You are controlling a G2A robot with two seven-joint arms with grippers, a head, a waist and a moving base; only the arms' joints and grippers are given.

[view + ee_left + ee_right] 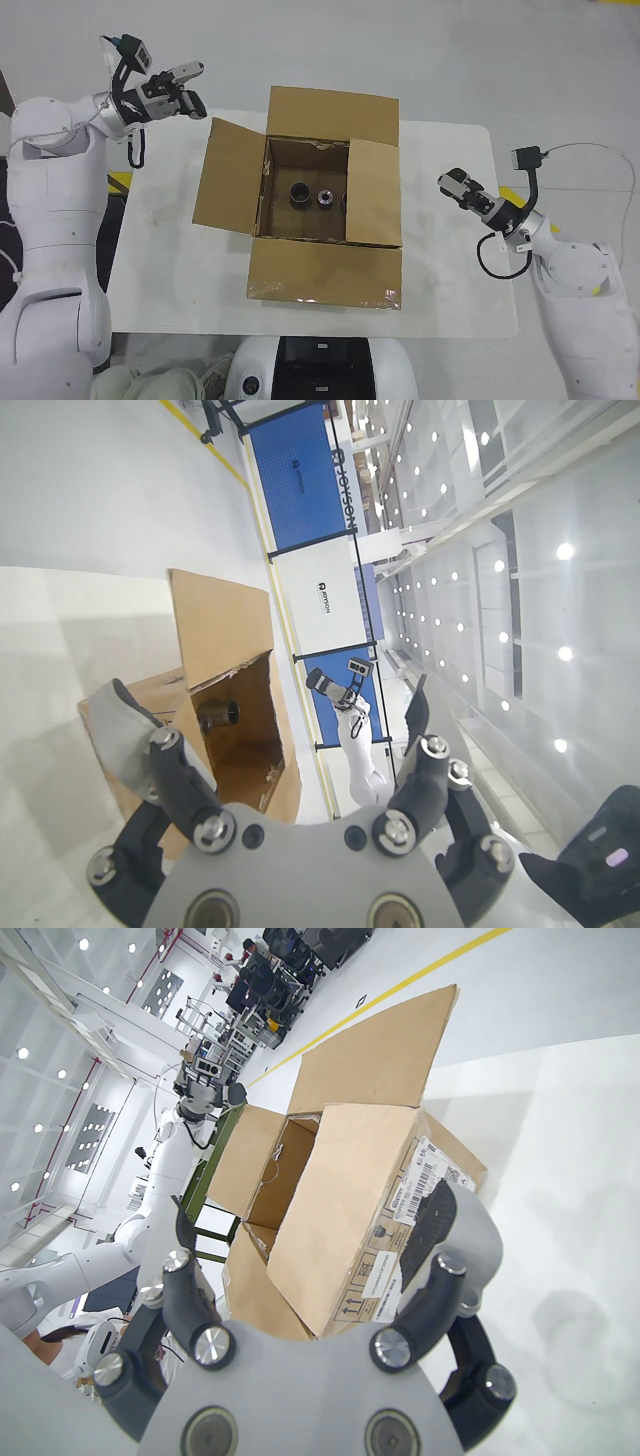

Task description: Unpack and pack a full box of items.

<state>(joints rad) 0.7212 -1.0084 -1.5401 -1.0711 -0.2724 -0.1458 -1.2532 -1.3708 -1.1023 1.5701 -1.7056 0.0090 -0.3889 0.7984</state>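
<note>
Three items (pixel 300 193): dark cylinders you could see side by side inside the box (pixel 322 272).
Box: sat mid-tabletop (pixel 455 290), three flaps open, the right one folded in.
Left hand (pixel 196 88): you held it open and empty by the far left corner, apart from the box.
Right hand (pixel 447 183): open and empty too, right of the box, not touching.

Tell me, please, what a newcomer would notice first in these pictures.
An open cardboard box stands in the middle of the white table, with small dark round items on its floor. The left gripper and the right gripper hang open and empty, one on each side.
</note>
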